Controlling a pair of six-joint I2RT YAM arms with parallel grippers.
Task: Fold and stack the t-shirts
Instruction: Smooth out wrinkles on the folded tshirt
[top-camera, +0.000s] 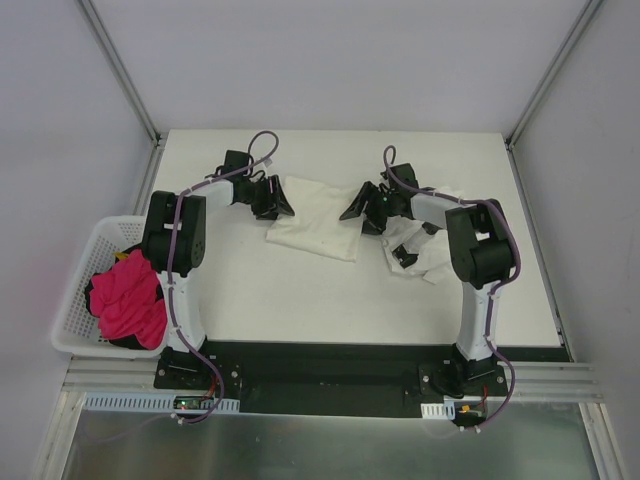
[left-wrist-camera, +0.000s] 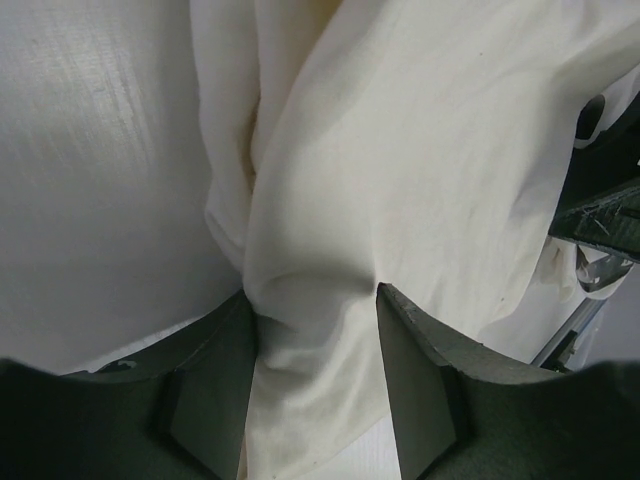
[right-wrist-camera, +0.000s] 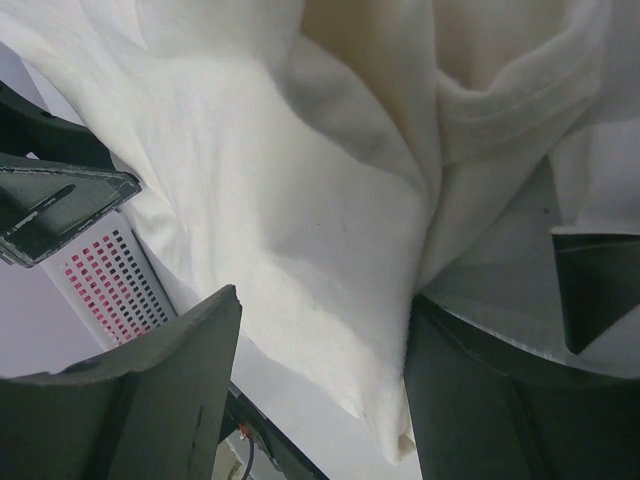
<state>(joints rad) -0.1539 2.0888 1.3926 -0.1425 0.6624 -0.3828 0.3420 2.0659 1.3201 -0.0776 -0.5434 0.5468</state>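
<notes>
The plain cream-white t-shirt (top-camera: 315, 222) lies folded in the middle of the table. My left gripper (top-camera: 278, 203) is at its left edge, low over the table. In the left wrist view my left gripper (left-wrist-camera: 312, 290) is open, and a bunched fold of the shirt (left-wrist-camera: 400, 150) fills the gap between the tips. My right gripper (top-camera: 358, 208) is at the shirt's right edge. Its wrist view shows my right gripper (right-wrist-camera: 325, 297) open over a corner of the shirt (right-wrist-camera: 300, 200); the cloth touches the right finger and stands clear of the left. The white t-shirt with black marks (top-camera: 425, 255) lies crumpled under my right arm.
A white basket (top-camera: 75, 290) hangs off the table's left edge with a pink cloth (top-camera: 130, 295) heaped in it. Grey walls close in the back and both sides. Bare white tabletop (top-camera: 300, 300) lies between the shirts and the arm bases.
</notes>
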